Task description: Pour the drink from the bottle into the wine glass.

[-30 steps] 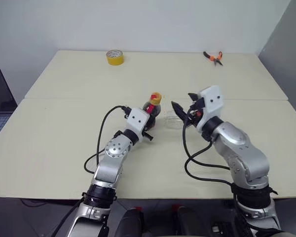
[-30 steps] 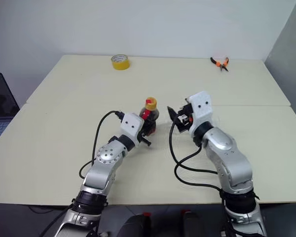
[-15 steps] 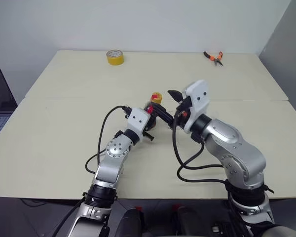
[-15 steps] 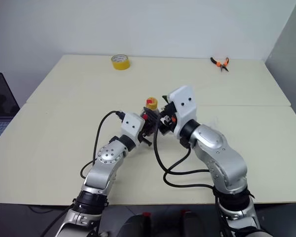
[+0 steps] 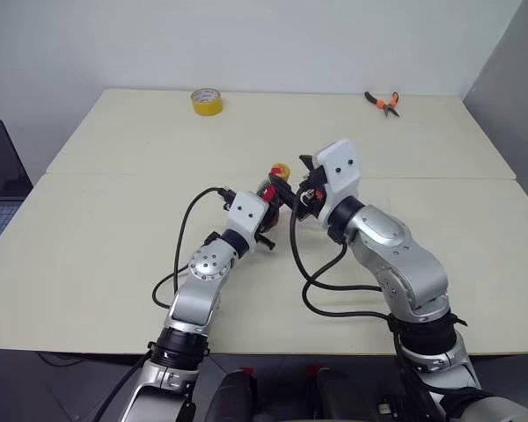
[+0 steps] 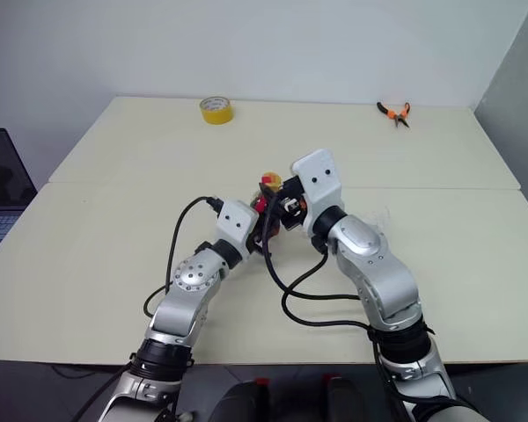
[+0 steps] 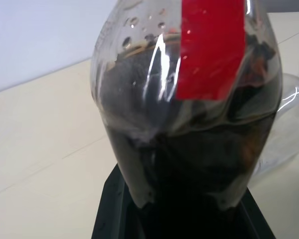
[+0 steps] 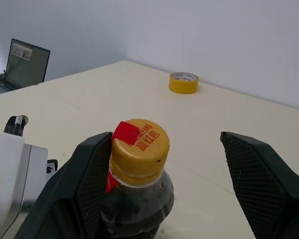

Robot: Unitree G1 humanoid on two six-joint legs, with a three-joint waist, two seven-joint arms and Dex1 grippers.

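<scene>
The bottle (image 8: 137,191) stands mid-desk (image 5: 114,220), far from every edge, clamped in the left fingers (image 7: 109,209). The right fingers (image 8: 254,169) are apart around its yellow cap (image 8: 141,140).

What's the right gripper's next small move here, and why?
Probably close the right gripper on the yellow cap to twist it off. The left gripper holds the bottle upright with the cap still on, and the right gripper's open fingers straddle the cap, one beside it, the other apart. Nothing can pour until it's off.
</scene>
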